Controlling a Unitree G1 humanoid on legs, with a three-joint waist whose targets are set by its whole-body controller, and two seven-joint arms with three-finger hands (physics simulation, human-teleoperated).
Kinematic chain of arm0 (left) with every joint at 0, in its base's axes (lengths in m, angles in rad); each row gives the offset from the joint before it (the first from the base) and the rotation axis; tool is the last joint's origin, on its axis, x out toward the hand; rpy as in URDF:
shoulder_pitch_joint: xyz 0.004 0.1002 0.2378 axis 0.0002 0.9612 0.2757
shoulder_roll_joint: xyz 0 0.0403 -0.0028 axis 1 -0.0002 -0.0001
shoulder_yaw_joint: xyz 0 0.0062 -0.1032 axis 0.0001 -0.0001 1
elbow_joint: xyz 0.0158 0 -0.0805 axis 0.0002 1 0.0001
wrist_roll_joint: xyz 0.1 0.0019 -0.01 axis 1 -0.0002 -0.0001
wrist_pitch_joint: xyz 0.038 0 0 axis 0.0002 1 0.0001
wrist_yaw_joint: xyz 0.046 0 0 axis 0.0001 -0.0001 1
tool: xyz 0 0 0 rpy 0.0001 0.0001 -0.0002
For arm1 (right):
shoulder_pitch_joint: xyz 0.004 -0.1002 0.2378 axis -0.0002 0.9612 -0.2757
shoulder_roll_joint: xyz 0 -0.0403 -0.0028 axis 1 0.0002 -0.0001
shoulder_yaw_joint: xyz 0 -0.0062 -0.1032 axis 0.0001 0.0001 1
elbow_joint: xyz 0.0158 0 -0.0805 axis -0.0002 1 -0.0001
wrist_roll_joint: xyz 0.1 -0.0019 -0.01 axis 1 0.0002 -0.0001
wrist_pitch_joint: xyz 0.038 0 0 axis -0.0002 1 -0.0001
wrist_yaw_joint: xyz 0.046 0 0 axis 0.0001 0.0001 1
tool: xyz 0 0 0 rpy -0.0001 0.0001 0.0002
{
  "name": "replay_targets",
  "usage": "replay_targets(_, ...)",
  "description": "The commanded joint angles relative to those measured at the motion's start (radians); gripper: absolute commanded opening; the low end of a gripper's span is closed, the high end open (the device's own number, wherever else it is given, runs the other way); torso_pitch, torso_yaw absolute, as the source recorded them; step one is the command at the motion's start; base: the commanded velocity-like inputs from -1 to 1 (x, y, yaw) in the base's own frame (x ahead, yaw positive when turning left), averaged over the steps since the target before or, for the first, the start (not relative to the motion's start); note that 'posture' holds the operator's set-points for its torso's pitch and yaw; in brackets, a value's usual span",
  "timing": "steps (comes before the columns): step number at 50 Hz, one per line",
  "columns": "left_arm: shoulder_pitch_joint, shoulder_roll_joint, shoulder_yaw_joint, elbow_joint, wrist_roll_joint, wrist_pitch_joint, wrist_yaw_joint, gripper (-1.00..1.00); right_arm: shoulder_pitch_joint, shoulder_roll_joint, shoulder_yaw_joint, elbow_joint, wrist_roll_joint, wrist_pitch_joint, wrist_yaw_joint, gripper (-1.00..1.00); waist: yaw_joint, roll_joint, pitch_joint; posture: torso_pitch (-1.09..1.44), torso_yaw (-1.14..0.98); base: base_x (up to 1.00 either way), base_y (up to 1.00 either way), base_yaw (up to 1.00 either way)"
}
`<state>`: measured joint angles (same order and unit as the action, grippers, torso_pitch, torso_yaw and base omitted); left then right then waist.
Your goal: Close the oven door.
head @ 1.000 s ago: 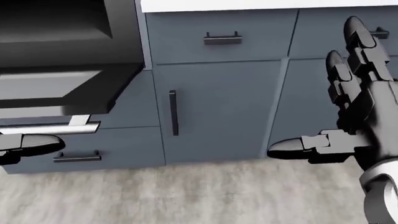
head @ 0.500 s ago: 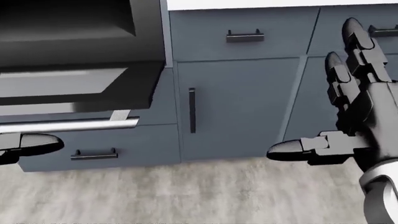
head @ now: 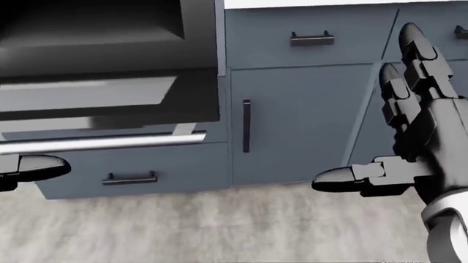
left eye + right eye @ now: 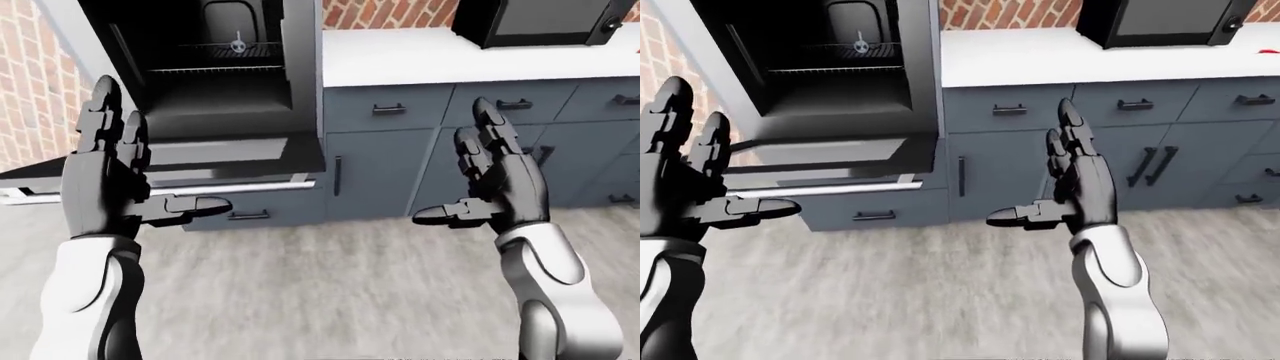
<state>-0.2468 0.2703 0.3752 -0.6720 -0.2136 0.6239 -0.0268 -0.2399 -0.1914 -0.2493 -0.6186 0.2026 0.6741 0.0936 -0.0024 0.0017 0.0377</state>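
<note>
Oven door hangs open and level at the left of the left-eye view, its silver handle along the near edge, the dark oven with its rack above. Left hand is raised beside the door, fingers spread, touching nothing. Right hand is likewise spread before the grey cabinets. A microwave sits on the white counter.

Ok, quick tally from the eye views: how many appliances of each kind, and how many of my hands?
oven: 1, door down
microwave: 1
Hands: 2, left hand and right hand, both open
Total: 4
</note>
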Motion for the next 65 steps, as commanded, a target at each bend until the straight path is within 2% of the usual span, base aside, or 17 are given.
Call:
replay_targets(1,-0.021,0.009,0.002,-0.027,-0.003,-0.031,-0.003,1.0,-0.02,-0.009,-0.008,-0.032,-0.003,-0.036,-0.003,1.0,-0.002,0.002,-0.014,0.0,0.0,0.03,0.22,0.0)
replay_targets(5,-0.021,0.009,0.003,-0.027,-0.003,-0.031,-0.002,1.0,-0.017,-0.007,-0.007,-0.031,-0.007,-0.037,-0.001,1.0,-0.002,-0.082,-0.024,0.0,0.0,0.04,0.22,0.0)
replay_targets(6,-0.02,0.009,0.002,-0.027,-0.002,-0.032,-0.003,1.0,-0.017,-0.007,-0.006,-0.031,-0.007,-0.037,0.0,1.0,-0.013,-0.037,-0.012,0.0,0.0,0.05,0.21,0.0)
replay_targets(9,-0.021,0.01,0.004,-0.026,-0.002,-0.032,-0.003,1.0,-0.014,-0.006,-0.006,-0.03,-0.01,-0.039,0.001,1.0,-0.007,-0.05,-0.021,0.0,0.0,0.06,0.22,0.0)
replay_targets(14,-0.022,0.011,0.005,-0.028,-0.004,-0.029,-0.002,1.0,-0.017,-0.007,-0.008,-0.034,-0.009,-0.033,0.002,1.0,-0.007,0.002,-0.003,0.0,0.0,0.07,0.22,0.0)
replay_targets(18,-0.022,0.011,0.006,-0.031,-0.006,-0.027,-0.001,1.0,-0.016,-0.007,-0.008,-0.035,-0.009,-0.032,0.002,1.0,-0.015,0.094,-0.032,0.0,0.0,0.07,0.22,0.0)
replay_targets(31,-0.025,0.017,0.012,-0.034,-0.012,-0.021,0.0,1.0,-0.017,-0.008,-0.009,-0.04,-0.008,-0.026,0.004,1.0,0.001,-0.069,-0.011,0.0,0.0,0.08,0.22,0.0)
replay_targets(32,-0.025,0.017,0.013,-0.034,-0.012,-0.02,0.0,1.0,-0.017,-0.008,-0.009,-0.04,-0.008,-0.026,0.003,1.0,-0.01,-0.031,-0.009,0.0,0.0,0.08,0.22,0.0)
replay_targets(35,-0.024,0.017,0.012,-0.035,-0.012,-0.021,0.001,1.0,-0.016,-0.008,-0.011,-0.04,-0.008,-0.026,0.004,1.0,-0.003,-0.048,-0.022,0.0,0.0,0.08,0.22,0.0)
replay_targets(39,-0.031,0.02,0.014,-0.038,-0.015,-0.011,0.003,1.0,-0.023,-0.011,-0.013,-0.047,-0.005,-0.016,0.002,1.0,-0.004,-0.009,-0.007,0.0,0.0,0.08,0.22,0.0)
replay_targets(43,-0.03,0.021,0.013,-0.037,-0.015,-0.014,0.004,1.0,-0.026,-0.013,-0.016,-0.045,-0.002,-0.016,0.002,1.0,-0.01,0.106,-0.031,0.0,0.0,0.08,0.22,0.0)
replay_targets(44,-0.029,0.021,0.014,-0.036,-0.016,-0.016,0.003,1.0,-0.026,-0.013,-0.016,-0.046,-0.001,-0.015,0.001,1.0,-0.002,0.066,-0.022,0.0,0.0,0.08,0.22,0.0)
replay_targets(53,-0.03,0.022,0.013,-0.037,-0.016,-0.014,0.006,1.0,-0.028,-0.018,-0.021,-0.04,0.002,-0.018,-0.001,1.0,0.002,-0.007,-0.005,0.0,0.0,0.08,0.22,0.0)
replay_targets(56,-0.031,0.022,0.014,-0.038,-0.017,-0.011,0.006,1.0,-0.031,-0.02,-0.023,-0.042,0.005,-0.014,-0.002,1.0,0.003,-0.078,-0.022,0.0,0.0,0.08,0.22,0.0)
replay_targets(57,-0.031,0.022,0.014,-0.038,-0.017,-0.011,0.007,1.0,-0.029,-0.02,-0.023,-0.042,0.004,-0.015,-0.002,1.0,-0.008,-0.033,-0.013,0.0,0.0,0.07,0.22,0.0)
replay_targets(61,-0.029,0.021,0.015,-0.036,-0.017,-0.014,0.007,1.0,-0.03,-0.021,-0.023,-0.042,0.005,-0.015,-0.003,1.0,-0.004,-0.045,-0.024,0.0,0.0,0.08,0.23,0.0)
replay_targets(65,-0.028,0.021,0.015,-0.037,-0.017,-0.014,0.006,1.0,-0.034,-0.023,-0.027,-0.038,0.007,-0.017,-0.003,1.0,-0.007,-0.001,-0.005,0.0,0.0,0.08,0.23,0.0)
